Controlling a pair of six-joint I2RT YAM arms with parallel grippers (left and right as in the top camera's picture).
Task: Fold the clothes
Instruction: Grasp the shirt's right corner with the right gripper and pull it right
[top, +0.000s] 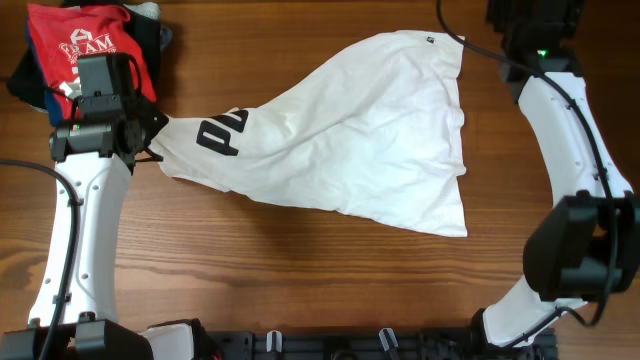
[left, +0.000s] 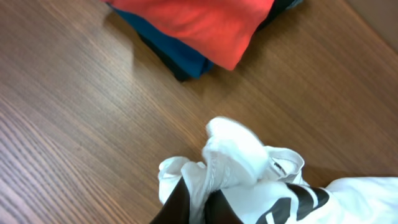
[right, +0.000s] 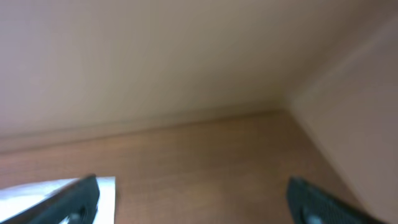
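The white T-shirt (top: 350, 140) lies spread across the table's middle, narrowing to a bunch at the left, with black lettering (top: 222, 133) near that end. My left gripper (top: 150, 140) is shut on the bunched white cloth (left: 233, 158), the dark fingers (left: 202, 208) pinching a fold of it. My right gripper (right: 193, 199) is open and empty, near the table's far right, next to the shirt's far corner (right: 93, 186); in the overhead view only its arm (top: 540, 60) shows there.
A red T-shirt with white print (top: 85, 45) lies on folded dark navy garments (top: 150, 40) at the far left corner; they also show in the left wrist view (left: 199, 25). A wall rises behind the table (right: 155, 62).
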